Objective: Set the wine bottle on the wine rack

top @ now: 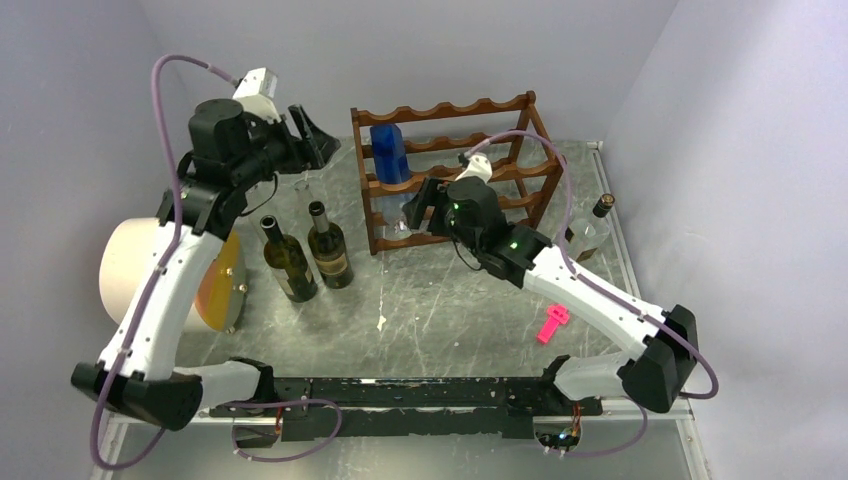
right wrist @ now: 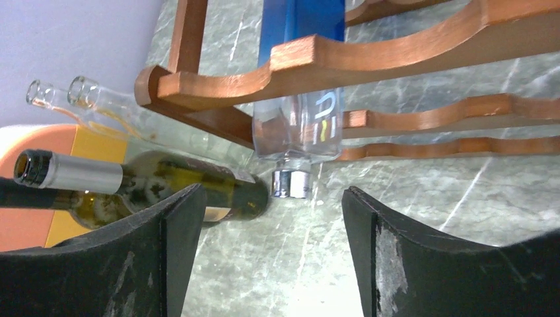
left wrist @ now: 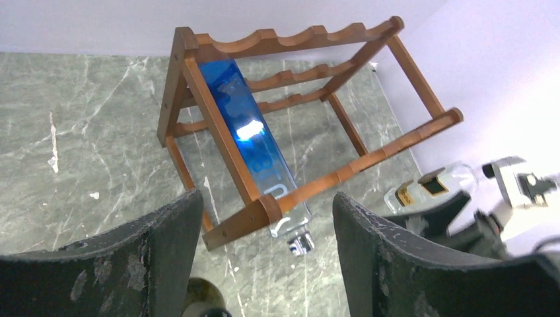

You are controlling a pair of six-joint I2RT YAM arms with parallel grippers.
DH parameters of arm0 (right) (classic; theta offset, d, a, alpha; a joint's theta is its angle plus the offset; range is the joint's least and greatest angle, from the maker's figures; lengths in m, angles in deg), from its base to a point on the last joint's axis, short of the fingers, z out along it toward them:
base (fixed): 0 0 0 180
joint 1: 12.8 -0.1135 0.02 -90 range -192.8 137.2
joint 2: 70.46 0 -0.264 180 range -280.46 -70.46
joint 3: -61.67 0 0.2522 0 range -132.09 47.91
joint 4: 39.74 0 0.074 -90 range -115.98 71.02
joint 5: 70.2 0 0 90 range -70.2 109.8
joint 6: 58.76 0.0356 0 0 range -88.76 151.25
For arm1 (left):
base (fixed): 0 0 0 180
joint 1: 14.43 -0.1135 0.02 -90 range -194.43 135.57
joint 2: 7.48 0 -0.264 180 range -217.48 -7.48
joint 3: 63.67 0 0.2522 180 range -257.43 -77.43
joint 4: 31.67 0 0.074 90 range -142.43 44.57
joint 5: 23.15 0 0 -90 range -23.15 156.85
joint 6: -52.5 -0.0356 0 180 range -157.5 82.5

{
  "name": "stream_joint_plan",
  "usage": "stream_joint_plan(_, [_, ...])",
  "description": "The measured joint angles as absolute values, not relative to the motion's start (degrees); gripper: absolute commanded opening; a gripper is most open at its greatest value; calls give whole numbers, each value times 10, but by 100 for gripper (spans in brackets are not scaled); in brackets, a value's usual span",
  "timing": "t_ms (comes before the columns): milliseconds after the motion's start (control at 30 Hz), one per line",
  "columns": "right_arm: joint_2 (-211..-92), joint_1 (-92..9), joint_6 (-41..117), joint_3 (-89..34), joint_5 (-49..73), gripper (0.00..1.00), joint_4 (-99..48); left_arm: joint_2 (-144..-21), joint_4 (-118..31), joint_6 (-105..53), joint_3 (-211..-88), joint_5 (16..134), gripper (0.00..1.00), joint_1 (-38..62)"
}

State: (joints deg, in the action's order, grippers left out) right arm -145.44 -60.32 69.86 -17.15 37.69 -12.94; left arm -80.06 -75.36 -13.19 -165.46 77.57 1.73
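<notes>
The reddish-brown wooden wine rack (top: pixel 500 165) stands at the back of the table. A blue square wine bottle (top: pixel 388 152) with a silver cap lies in its left column, neck pointing forward and down. The left wrist view shows this bottle (left wrist: pixel 247 125) resting on the rack's rails (left wrist: pixel 220 132). In the right wrist view its cap (right wrist: pixel 290 183) hangs below the front rail (right wrist: pixel 396 56). My left gripper (top: pixel 312 130) hovers open to the left of the rack and holds nothing (left wrist: pixel 267 264). My right gripper (top: pixel 415 210) is open just in front of the bottle's cap, also without a load (right wrist: pixel 271 257).
Two dark green wine bottles (top: pixel 288 262) (top: pixel 328 248) stand left of the rack, with a clear glass bottle (right wrist: pixel 112 105) behind them. Another clear bottle (top: pixel 590 235) stands right of the rack. A white and orange roll (top: pixel 160 275) lies at the left, a pink piece (top: pixel 551 324) at the front right.
</notes>
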Motion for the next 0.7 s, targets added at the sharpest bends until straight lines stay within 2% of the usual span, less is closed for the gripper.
stream_joint_plan(267, [-1507, -580, 657, -261, 359, 56, -65, -719, -772, -173, -1612, 830, 73, 17])
stream_joint_plan(433, [-1571, -581, 619, -321, 323, 51, -45, -703, -782, -192, -1578, 880, 72, 17])
stream_joint_plan(533, [-1613, -580, 599, -353, 300, 43, -41, -705, -786, -198, -1566, 893, 72, 17])
stream_joint_plan(700, [-1673, -580, 578, -408, 267, 42, -36, -711, -791, -204, -1562, 901, 72, 17])
